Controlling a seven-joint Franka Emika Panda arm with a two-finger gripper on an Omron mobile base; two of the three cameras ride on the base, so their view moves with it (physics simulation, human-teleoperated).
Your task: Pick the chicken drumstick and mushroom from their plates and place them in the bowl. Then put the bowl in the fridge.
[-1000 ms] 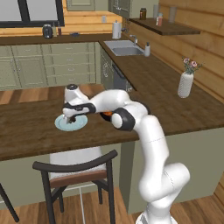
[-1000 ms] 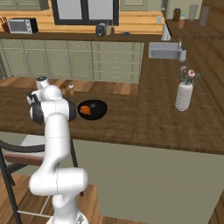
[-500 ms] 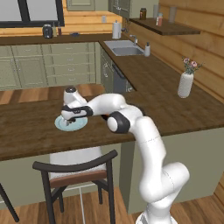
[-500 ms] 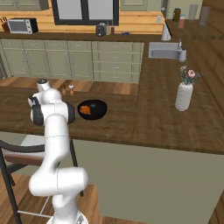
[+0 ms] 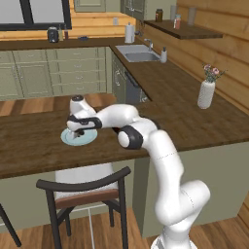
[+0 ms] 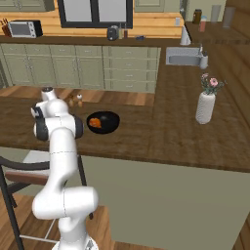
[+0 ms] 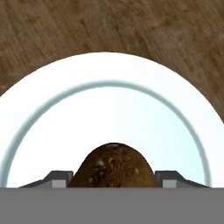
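Mushroom (image 7: 112, 165), a dark brown speckled lump, lies on the pale blue plate (image 7: 52, 113), seen from the hand camera directly between the two grey fingertips (image 7: 57, 178) of the gripper (image 7: 112, 179). One tip stands at each side of the lump with the jaws part-way apart; whether the tips already press on the mushroom cannot be told, since the contact line is cut off at the lower edge of that view. The plate rests flat on the dark wooden counter (image 5: 29, 141), and its raised inner ring runs round the mushroom on all visible sides.

From the left base camera, the white arm (image 5: 160, 160) reaches left across the counter, and its hand hangs low over the same plate (image 5: 67, 140), which sits near the counter's near edge, above a dark chair (image 5: 82, 189).

From the right base camera, the black bowl (image 6: 110, 127) stands on the counter to the right of the arm's upper joints, with the orange-brown chicken drumstick (image 6: 95, 122) lying inside it toward its left side. Two small brown items just beyond the bowl, at the counter's far edge, are too small to identify. A white vase (image 6: 205, 108) with flowers stands well apart, on the right part of the counter.
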